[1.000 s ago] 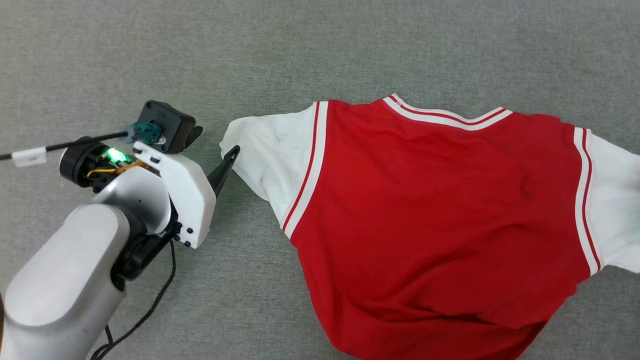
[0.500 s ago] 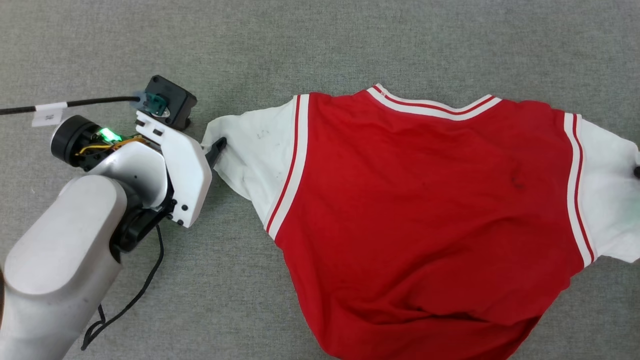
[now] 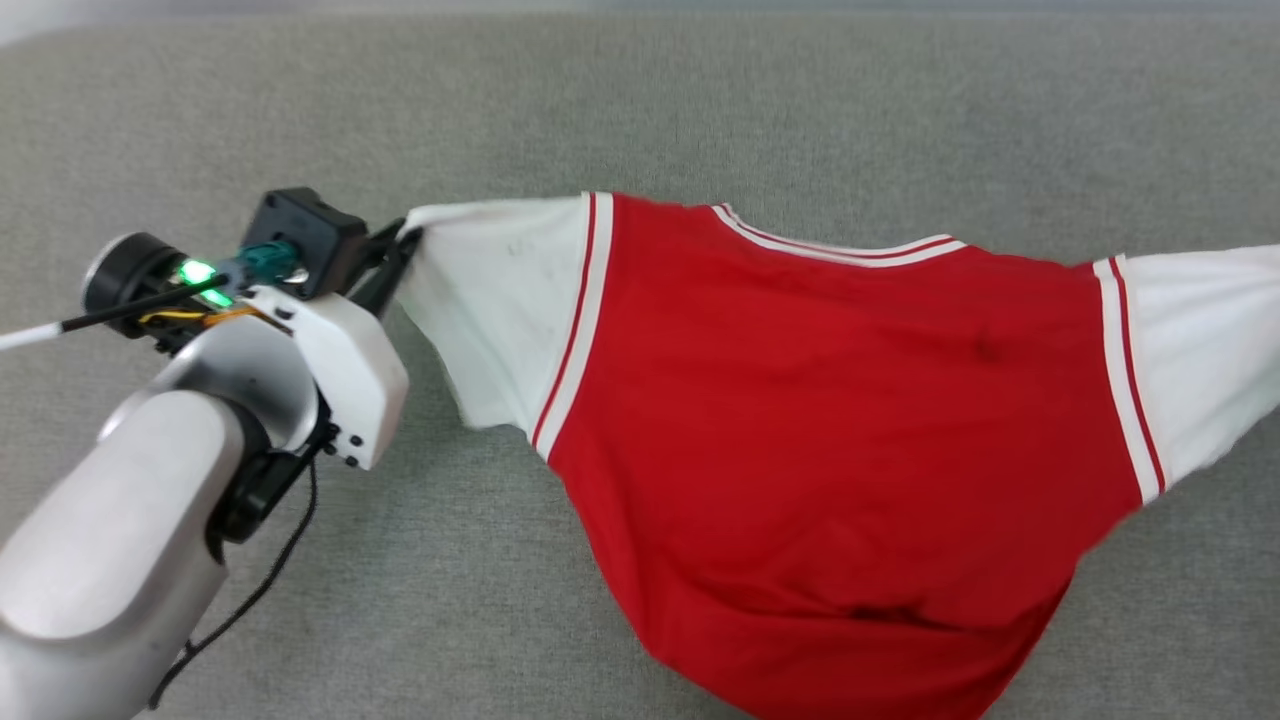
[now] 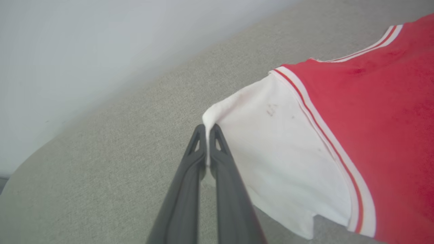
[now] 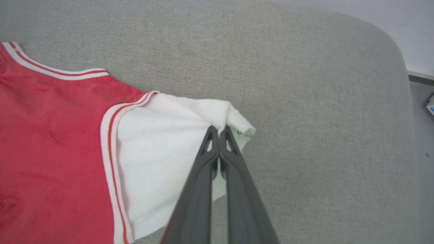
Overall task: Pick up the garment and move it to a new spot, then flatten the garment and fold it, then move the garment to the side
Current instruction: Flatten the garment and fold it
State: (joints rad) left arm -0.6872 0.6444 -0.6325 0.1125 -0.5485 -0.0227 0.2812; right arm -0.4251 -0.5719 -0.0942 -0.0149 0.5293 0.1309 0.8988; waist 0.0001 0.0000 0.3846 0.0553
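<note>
The garment [image 3: 820,420] is a red jersey with white sleeves, its plain red back facing up, stretched between both sleeves and raised off the grey surface. My left gripper [image 3: 405,238] is shut on the tip of the left white sleeve [image 4: 271,156]; in the left wrist view the left gripper [image 4: 207,128] pinches a fold of cloth. In the right wrist view my right gripper [image 5: 218,130] is shut on the edge of the other white sleeve [image 5: 162,169]. The striped collar [image 3: 830,245] runs along the far edge. The hem hangs toward the near side.
The grey fabric-covered surface [image 3: 700,110] spreads all around the garment. Its rounded edge [image 5: 405,67] and a pale wall lie beyond in the wrist views. A black cable [image 3: 250,600] trails from my left arm.
My left gripper reached the sleeve tip and closed on it. The sleeves are now lifted and the garment is pulled taut. The head camera has also shifted.
</note>
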